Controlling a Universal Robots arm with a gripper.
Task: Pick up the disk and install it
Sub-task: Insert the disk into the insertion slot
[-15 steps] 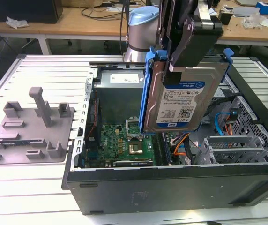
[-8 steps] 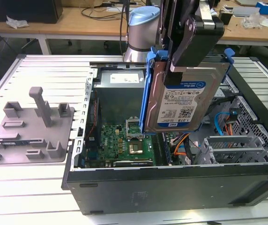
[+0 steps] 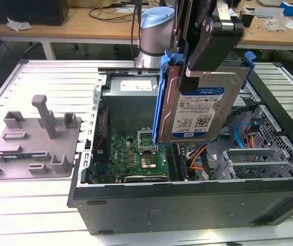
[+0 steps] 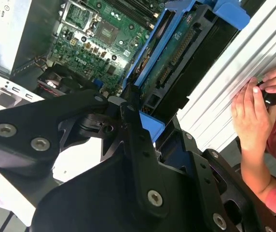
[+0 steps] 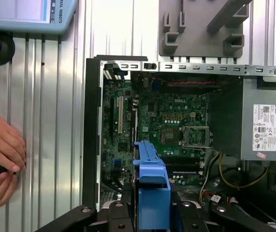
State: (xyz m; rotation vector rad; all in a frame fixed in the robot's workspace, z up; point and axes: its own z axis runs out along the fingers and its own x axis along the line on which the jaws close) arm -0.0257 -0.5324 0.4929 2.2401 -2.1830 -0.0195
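Observation:
The disk (image 3: 203, 110), a silver hard drive with a white-and-blue label in a bright blue bracket, hangs on edge above the open computer case (image 3: 187, 200). My gripper (image 3: 200, 69) is shut on its top edge, the black fingers (image 3: 208, 36) clamped on both faces. In the second wrist view the disk's blue bracket (image 4: 176, 53) runs out from the gripper (image 4: 133, 108) over the motherboard (image 4: 99, 43). In the first wrist view the blue bracket end (image 5: 150, 183) sits between the fingers (image 5: 104, 215), above the case interior.
A grey plastic stand (image 3: 34, 138) with posts lies on the slatted table at the exterior view's left of the case. A power supply (image 3: 131, 97) and orange and blue cables (image 3: 200, 159) are inside the case. A person's hands (image 4: 256, 111) rest on the table beside the case.

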